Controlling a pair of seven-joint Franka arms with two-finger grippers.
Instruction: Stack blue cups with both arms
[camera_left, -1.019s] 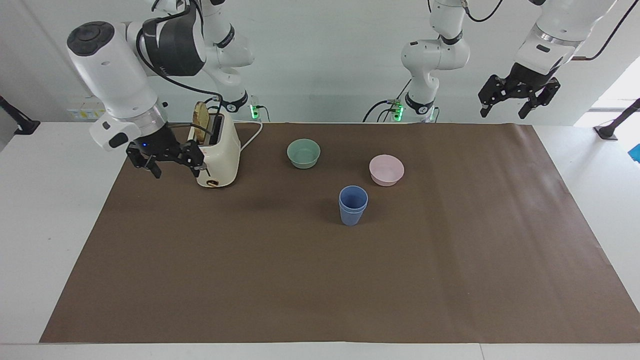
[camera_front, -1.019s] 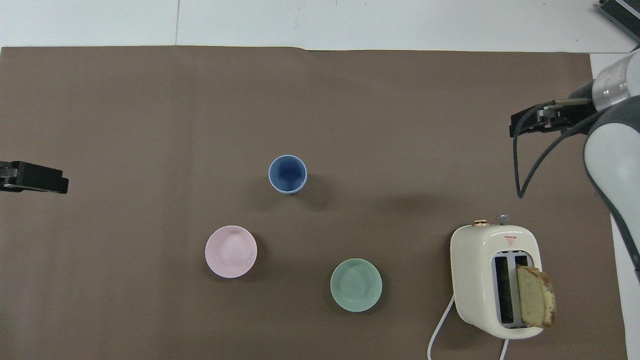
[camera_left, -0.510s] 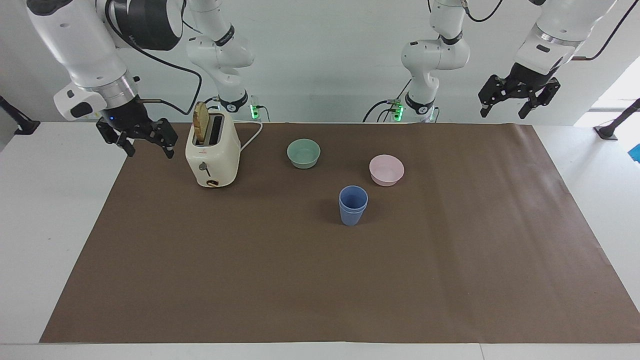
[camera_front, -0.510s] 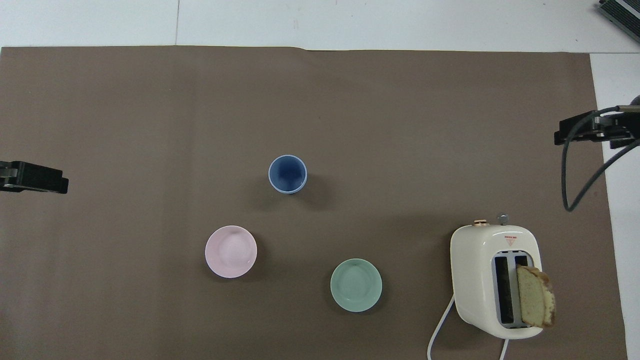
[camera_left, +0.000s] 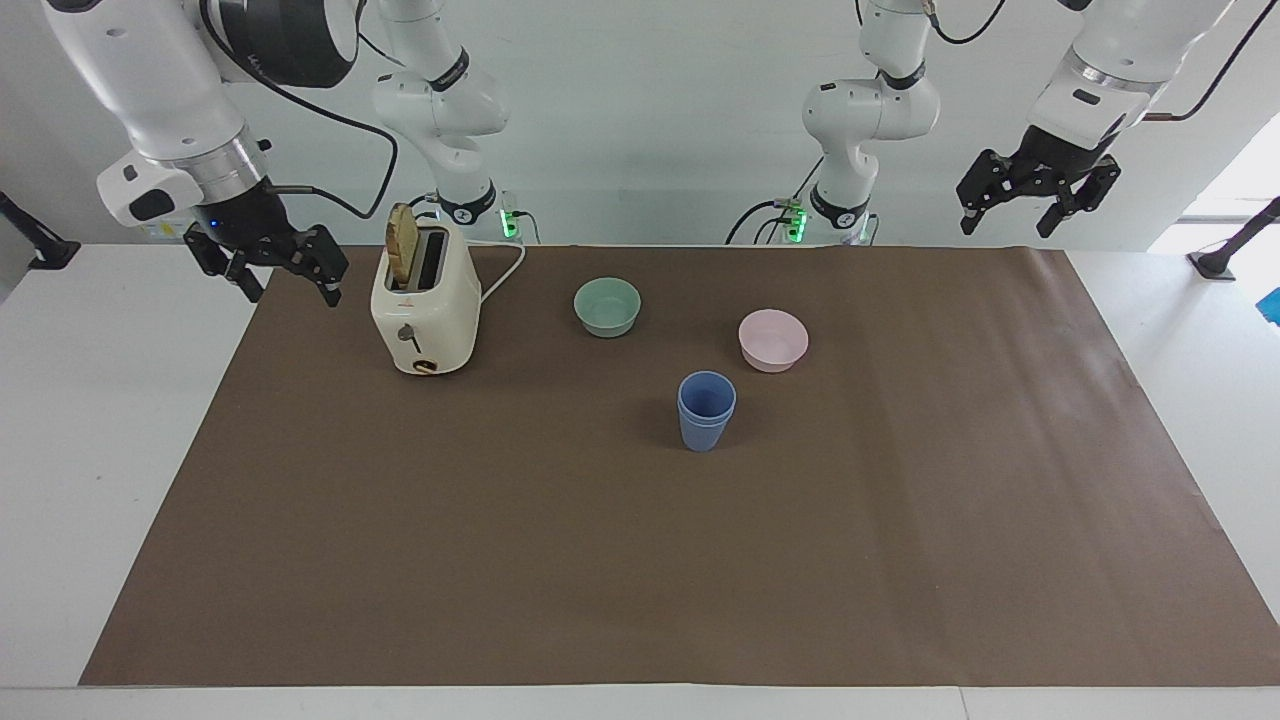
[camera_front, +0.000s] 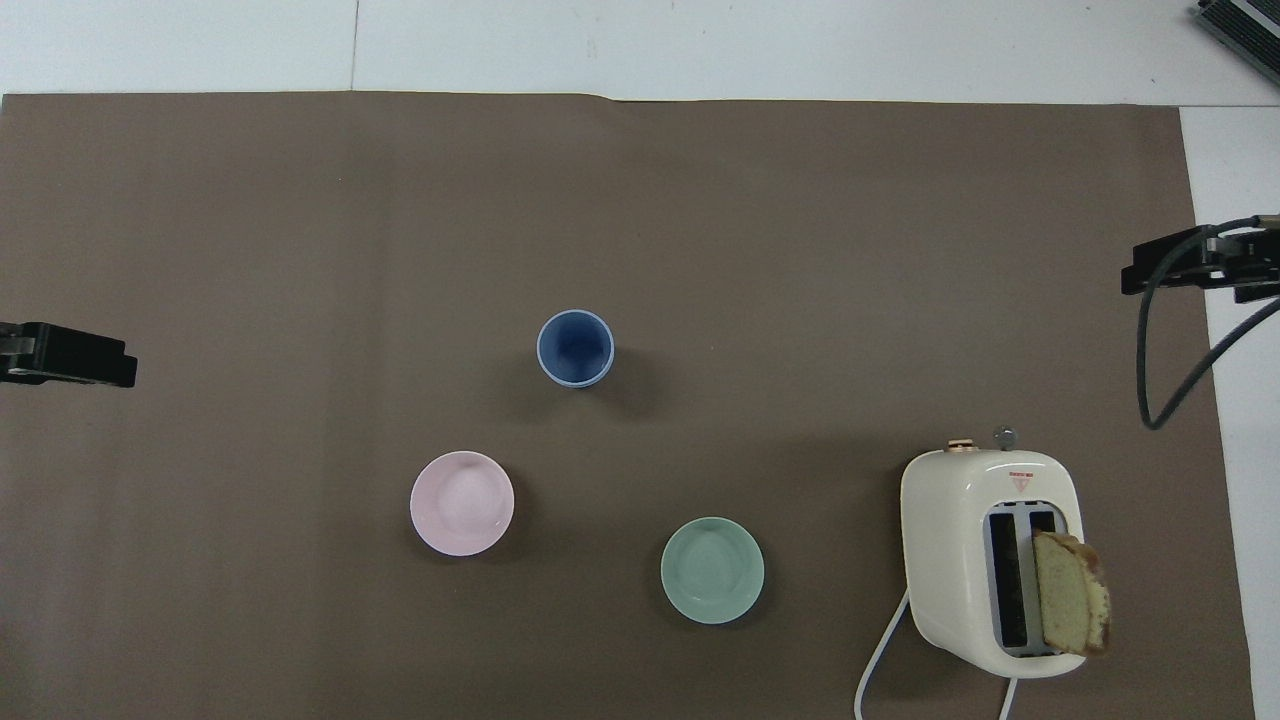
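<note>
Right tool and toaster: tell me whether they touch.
Apart. The facing view shows the right tool, open, raised off the table beside the toaster, with brown mat visible between them.

Two matte periwinkle-blue plastic cups (camera_left: 706, 410) stand nested as one stack on a single brown paper mat (camera_left: 600, 560). Two shallow bowls, one pale green (camera_left: 607, 306) and one pale pink (camera_left: 773, 340), share it with one cream toaster (camera_left: 424, 300) holding one slice of bread (camera_left: 402, 243). Four white jointed robot arms (camera_left: 160, 80) stand over the table.

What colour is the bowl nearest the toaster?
The bowl is pale green, clearest in the overhead view.
</note>
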